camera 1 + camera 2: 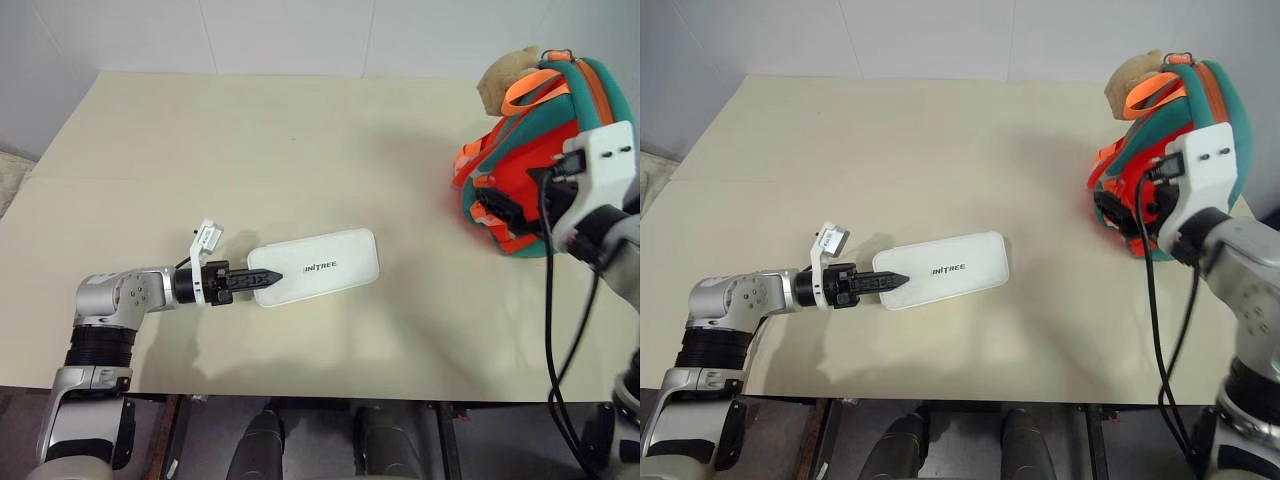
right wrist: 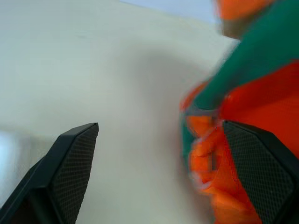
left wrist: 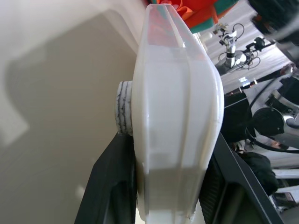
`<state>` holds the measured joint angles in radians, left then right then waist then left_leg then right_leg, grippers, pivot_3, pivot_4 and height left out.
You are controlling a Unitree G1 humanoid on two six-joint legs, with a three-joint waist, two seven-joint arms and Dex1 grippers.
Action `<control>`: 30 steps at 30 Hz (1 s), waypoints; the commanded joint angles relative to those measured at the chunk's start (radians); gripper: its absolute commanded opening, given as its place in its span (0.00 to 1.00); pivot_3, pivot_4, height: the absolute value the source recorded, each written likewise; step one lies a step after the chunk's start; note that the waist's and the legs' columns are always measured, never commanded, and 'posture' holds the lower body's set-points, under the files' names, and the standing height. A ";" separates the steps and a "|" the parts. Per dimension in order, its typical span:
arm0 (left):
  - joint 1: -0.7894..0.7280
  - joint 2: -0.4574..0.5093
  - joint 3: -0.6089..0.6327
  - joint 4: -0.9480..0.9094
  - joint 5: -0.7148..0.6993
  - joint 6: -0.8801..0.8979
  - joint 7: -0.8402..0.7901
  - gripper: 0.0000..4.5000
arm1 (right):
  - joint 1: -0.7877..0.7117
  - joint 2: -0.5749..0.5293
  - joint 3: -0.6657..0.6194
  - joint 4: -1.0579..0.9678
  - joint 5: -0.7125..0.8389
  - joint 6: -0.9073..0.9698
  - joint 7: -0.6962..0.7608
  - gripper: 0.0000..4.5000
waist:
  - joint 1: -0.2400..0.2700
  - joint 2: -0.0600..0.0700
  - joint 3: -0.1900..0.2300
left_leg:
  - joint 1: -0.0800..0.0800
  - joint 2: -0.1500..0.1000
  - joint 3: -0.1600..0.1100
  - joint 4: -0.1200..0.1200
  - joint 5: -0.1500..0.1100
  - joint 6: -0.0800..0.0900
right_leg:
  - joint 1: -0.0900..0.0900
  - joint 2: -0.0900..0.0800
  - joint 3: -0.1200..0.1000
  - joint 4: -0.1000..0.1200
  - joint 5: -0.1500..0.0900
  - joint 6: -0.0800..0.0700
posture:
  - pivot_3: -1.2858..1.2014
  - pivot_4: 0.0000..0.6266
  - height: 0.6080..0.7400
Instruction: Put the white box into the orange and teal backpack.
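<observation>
from the left eye view, a flat white plastic rectangular box with rounded corners and dark lettering (image 1: pixel 318 266) sits over the middle of the pale beige table (image 1: pixel 250 140), tilted a little so its far end points toward the right. the left gripper (image 1: pixel 262 278) comes in from the left and has its two black fingers closed on the near short end of that box, one finger lying across the top face. at the table's far right corner stands the small orange and teal fabric backpack (image 1: pixel 520 150), upright, with a tan plush toy (image 1: pixel 503 78) at its top. the box and the backpack are well apart. the right arm's white wrist housing sits just in front of the backpack, with a black cable (image 1: pixel 550 330) hanging from it.

the right eye view shows the same layout, the backpack partly covered by the right wrist.

in the left wrist view, the white box is seen edge-on, clamped between the two black fingers (image 3: pixel 110 186), with the orange backpack beyond its far end.

in the right wrist view, the right gripper (image 2: pixel 163 168) has its black fingers spread wide with nothing between them but table; the backpack's orange and teal fabric lies close behind one finger, blurred.
</observation>
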<state>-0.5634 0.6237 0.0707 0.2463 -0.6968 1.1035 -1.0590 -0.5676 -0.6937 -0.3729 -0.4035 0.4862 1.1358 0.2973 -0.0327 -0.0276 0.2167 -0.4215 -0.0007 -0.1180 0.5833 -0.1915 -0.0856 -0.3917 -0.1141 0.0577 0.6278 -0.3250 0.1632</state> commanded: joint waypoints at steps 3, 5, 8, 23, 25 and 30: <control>0.045 0.024 0.063 -0.066 -0.017 0.027 0.060 0.28 | -0.144 0.065 0.099 0.296 -0.140 -0.238 -0.065 1.00 | -0.003 0.000 0.000 | 0.000 0.000 0.000 -0.001 0.000 0.000 | -0.001 0.000 0.000 0.000 0.000 0.000 | 0.52 0.24 1.00; 0.055 0.022 0.078 -0.081 -0.026 0.033 0.072 0.28 | -0.208 0.104 0.128 0.429 -0.175 -0.329 -0.070 1.00 | -0.002 0.000 0.000 | 0.000 0.000 0.000 -0.001 0.000 0.000 | -0.001 0.000 0.000 0.000 0.000 0.000 | 0.52 0.24 1.00; 0.063 0.020 0.088 -0.097 -0.036 0.040 0.083 0.28 | -0.282 0.145 0.151 0.561 -0.202 -0.422 -0.060 1.00 | -0.005 0.000 0.000 | 0.000 0.000 0.000 -0.002 0.001 -0.001 | -0.001 0.000 0.000 0.001 0.000 0.000 | 0.52 0.24 1.00; 0.062 -0.005 0.093 -0.108 -0.054 0.039 0.119 0.28 | -0.544 0.316 0.173 1.246 -0.315 -1.013 -0.098 0.48 | -0.024 0.000 0.000 | 0.000 0.000 0.000 -0.004 0.003 -0.002 | -0.001 0.000 0.000 0.001 0.001 0.001 | 0.52 0.24 1.00; 0.064 -0.003 0.094 -0.107 -0.053 0.038 0.117 0.28 | -0.532 0.336 0.170 1.225 -0.292 -1.020 -0.048 0.33 | -0.025 0.000 0.000 | 0.000 0.000 0.000 -0.004 0.004 -0.005 | -0.001 0.000 0.000 0.001 0.001 0.001 | 0.52 0.24 1.00; 0.064 0.002 0.098 -0.102 -0.051 0.029 0.114 0.28 | -0.451 0.376 0.184 1.030 -0.189 -0.920 0.150 0.06 | -0.026 0.000 0.000 | 0.001 0.000 0.000 -0.004 0.005 -0.006 | -0.001 0.001 0.000 0.002 0.001 0.001 | 0.52 0.24 1.00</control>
<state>-0.4993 0.6105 0.1605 0.1608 -0.7509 1.1412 -0.9555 -1.0288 -0.3285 -0.1996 0.7359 0.2422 0.1877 0.3599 -0.0589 -0.0275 0.2168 -0.4209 -0.0003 -0.1186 0.5791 -0.1862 -0.0921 -0.3929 -0.1132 0.0581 0.6300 -0.3241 0.1640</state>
